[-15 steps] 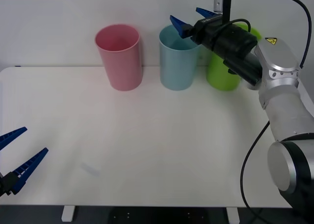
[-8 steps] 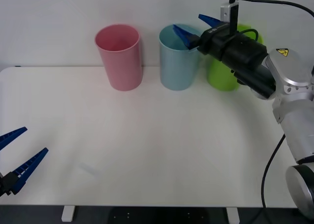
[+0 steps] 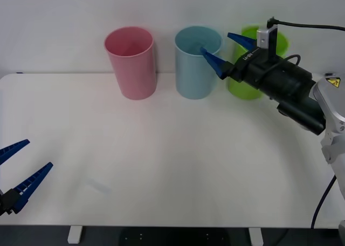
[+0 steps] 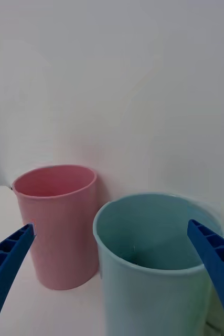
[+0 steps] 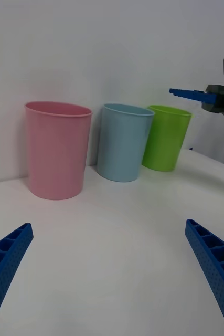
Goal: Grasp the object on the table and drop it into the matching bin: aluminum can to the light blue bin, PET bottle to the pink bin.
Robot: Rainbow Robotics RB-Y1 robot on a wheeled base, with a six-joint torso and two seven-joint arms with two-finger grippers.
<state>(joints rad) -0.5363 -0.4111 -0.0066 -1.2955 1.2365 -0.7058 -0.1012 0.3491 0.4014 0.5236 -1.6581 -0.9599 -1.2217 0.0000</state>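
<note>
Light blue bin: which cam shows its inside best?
Right wrist view. It looks down past the round rim of the light blue bin into its interior, between the open right gripper. The front view shows its outer wall and a little of the inside; the left wrist view shows the outside from farther off.

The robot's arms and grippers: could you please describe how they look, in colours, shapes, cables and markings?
The right gripper has two blue, ribbed, wedge-shaped fingers on a black cylindrical wrist with white lettering. A small silver camera block sits on top with a black cable running off it. Behind it come rounded silver-grey arm segments bearing a yellow warning triangle. The left gripper has the same blue ribbed fingers.
</note>
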